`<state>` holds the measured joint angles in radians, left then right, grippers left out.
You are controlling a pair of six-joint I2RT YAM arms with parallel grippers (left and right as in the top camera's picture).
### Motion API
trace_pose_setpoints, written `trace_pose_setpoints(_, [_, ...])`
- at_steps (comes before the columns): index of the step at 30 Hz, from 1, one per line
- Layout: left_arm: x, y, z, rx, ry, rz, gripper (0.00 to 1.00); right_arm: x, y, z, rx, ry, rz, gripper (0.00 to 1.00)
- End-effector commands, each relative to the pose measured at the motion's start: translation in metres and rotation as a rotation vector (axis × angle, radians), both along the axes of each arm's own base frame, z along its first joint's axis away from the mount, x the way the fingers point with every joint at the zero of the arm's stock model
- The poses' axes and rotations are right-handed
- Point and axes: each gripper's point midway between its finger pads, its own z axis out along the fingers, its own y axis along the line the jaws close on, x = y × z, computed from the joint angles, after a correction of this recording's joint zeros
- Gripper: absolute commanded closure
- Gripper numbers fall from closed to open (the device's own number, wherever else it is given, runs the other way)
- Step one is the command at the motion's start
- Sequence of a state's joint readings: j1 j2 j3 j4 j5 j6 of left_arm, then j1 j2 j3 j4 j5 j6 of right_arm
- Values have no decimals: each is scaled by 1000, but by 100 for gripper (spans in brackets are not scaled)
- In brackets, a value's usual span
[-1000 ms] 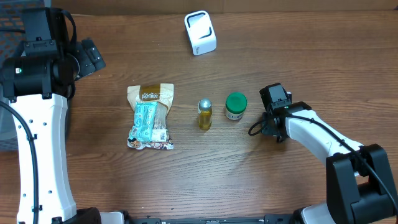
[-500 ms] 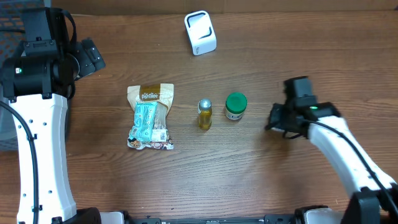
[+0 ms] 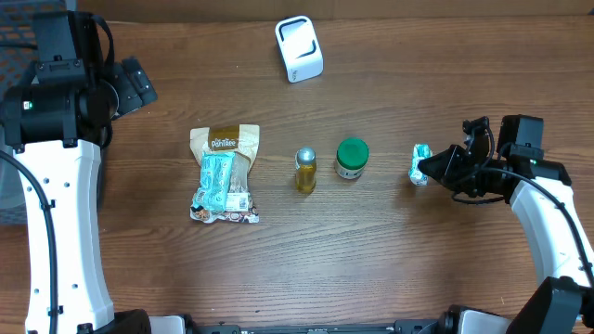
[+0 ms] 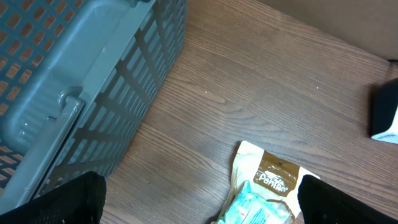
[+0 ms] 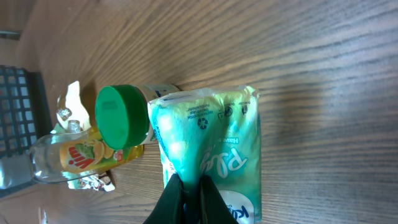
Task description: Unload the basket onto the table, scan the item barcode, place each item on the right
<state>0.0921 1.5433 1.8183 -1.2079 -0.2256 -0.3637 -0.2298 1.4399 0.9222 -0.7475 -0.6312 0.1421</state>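
Over wooden table, right jaws clamp teal pouch, long side toward jar; left jaws gape.

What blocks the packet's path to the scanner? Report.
Nothing visible. The right gripper is shut on the packet; bare table lies between it and the scanner. The jar stands off that line.
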Motion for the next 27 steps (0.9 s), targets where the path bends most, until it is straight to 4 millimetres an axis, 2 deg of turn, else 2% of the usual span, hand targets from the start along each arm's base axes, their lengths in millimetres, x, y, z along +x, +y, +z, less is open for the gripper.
trace_pose_setpoints(1, [0, 3, 1, 12, -2, 13, 0, 4, 4, 6, 28, -57, 41, 96])
trace_pose_setpoints(16, [0, 3, 1, 12, -2, 13, 1, 13, 25, -29, 229, -6, 97, 96])
trace_pose_setpoints(23, [0, 3, 1, 12, -2, 13, 0, 14, 22, -54, 249, 58, 81, 96])
trace_pose_setpoints(27, [0, 3, 1, 12, -2, 13, 0, 13, 13, -66, 255, 80, 57, 96])
